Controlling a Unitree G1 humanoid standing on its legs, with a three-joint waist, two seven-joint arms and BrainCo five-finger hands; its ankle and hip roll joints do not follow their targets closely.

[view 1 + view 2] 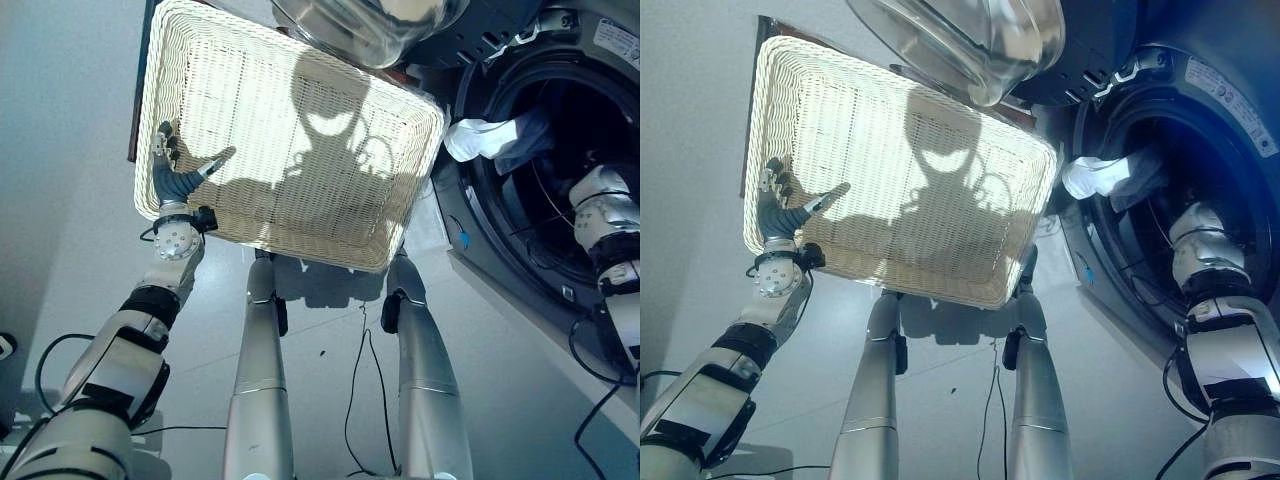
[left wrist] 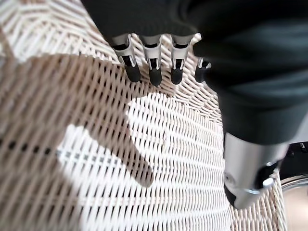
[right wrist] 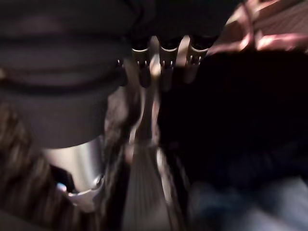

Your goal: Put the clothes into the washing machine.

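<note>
At three o'clock, white clothes (image 1: pixel 480 137) hang over the washing machine (image 1: pixel 600 60) opening, where the right hand (image 3: pixel 163 62) reaches inside, fingers straight. Left hand (image 1: pixel 172 170) spreads flat at nine o'clock in the wicker basket (image 1: pixel 300 130).

Clothes (image 1: pixel 495 140) crowd drum mouth (image 1: pixel 560 170); basket (image 1: pixel 290 140) bare.

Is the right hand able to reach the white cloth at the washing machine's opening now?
Probably yes: the right hand is already inside the drum, and the white cloth hangs at the washing machine opening's edge, with nothing visible between.

Pale wicker basket (image 1: pixel 300 150) above grey floor (image 1: pixel 70 150) — dark flat thing, perhaps board (image 1: pixel 762 25), beneath its far corner.
</note>
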